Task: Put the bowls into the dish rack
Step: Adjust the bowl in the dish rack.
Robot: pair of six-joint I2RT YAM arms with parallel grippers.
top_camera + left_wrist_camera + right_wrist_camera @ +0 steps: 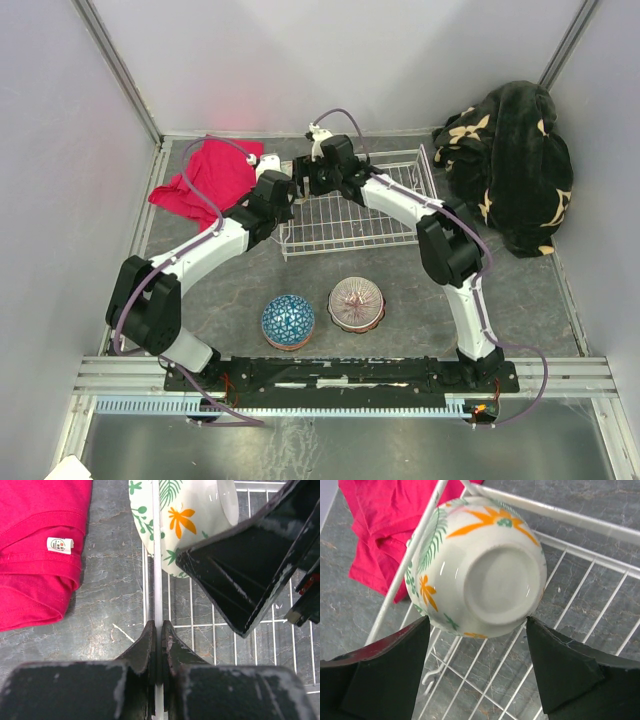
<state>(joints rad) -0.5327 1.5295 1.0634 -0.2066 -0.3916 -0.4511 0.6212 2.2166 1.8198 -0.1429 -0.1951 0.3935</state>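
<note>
**A:** What lay nearest the arm bases?

**B:** Two upright bowls sat side by side on the grey table (420,345). A blue mosaic bowl (288,321) was on the left and a pink patterned bowl (357,303) just right of it. Both were well apart from the rack.

**A:** And the dish rack?

**B:** The white wire dish rack (350,215) stood farther back, mid-table. The left gripper (158,630) was clamped shut on the wire of its left rim.

**A:** The right gripper?

**B:** The right gripper (477,625) hung over the rack's far left corner, jaws spread wide, one finger on either side of a white floral bowl (485,565). That bowl lay bottom up and tilted in the corner, against the left rim wire. Whether the fingers touched it, I could not tell.

**A:** Anything beyond?

**B:** A red cloth (205,175) lay left of the rack at the far left. A dark blanket (510,160) with gold patches was heaped in the far right corner.
</note>
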